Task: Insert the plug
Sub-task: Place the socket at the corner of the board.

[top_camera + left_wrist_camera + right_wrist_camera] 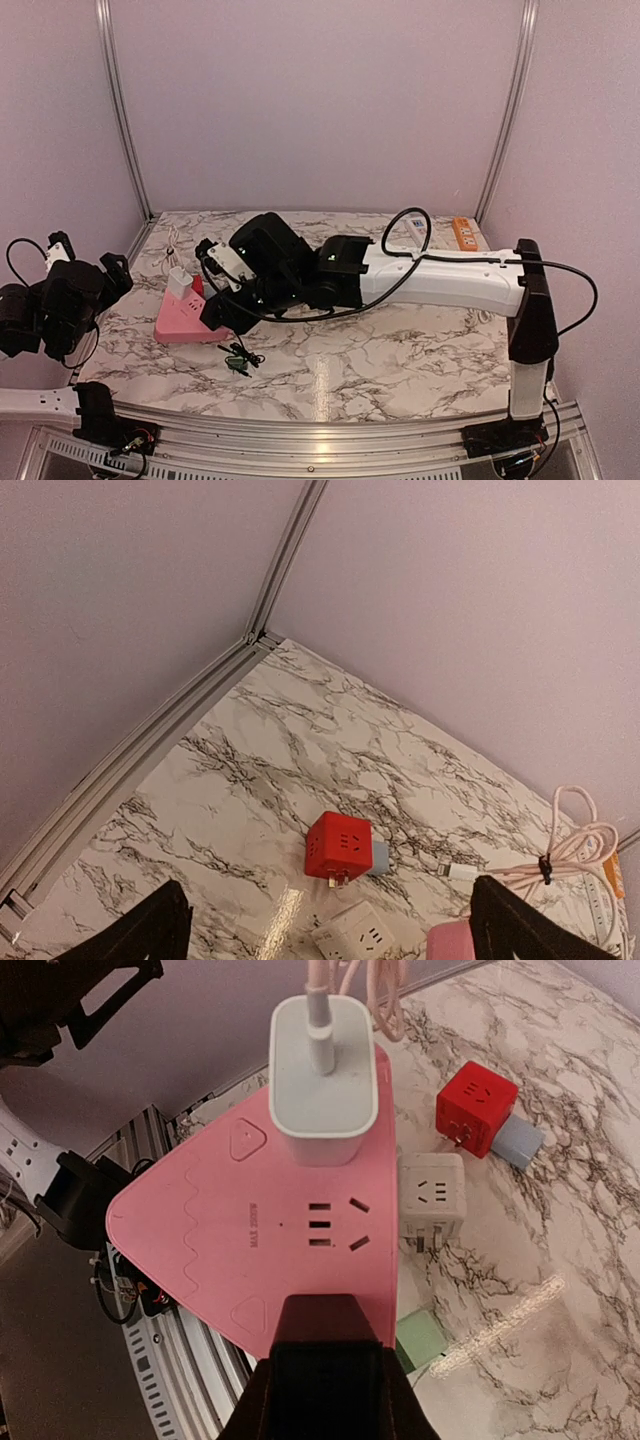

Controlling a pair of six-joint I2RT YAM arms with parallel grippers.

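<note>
right arm (440, 275): reaches from its base at the near right edge across the surface (400, 350) to the left; the forearm is nearly level and the wrist is bent down over the pink power strip (200, 1230).
right pincer (327, 1320): the fingers show as one dark block in the wrist view, nearly closed. The tip overlaps the near edge of the power strip; I cannot tell whether it touches it.
left arm (60, 300): folded back at the left side, off the edge of the surface and well apart from the power strip.
left pincer (330, 900): spread, with one dark fingertip in each lower corner of its wrist view and nothing between them.
plug (325, 1080): white block charger, standing upright and seated in the power strip near one corner of the triangle.
cable (320, 1010): pale pink, runs out of the top of the plug.
power strip face: free socket slots beside the plug, two embossed triangle marks and a wavy line.
writing, power strip: one small word by the slots, too small to read.
red cube (477, 1108): socket slots on its faces; a grey-blue block (518, 1140) touches one side.
white cube (431, 1196): just beside the power strip, socket slots facing up.
green piece (420, 1340): partly hidden by the edge of the power strip in the right wrist view.
</note>
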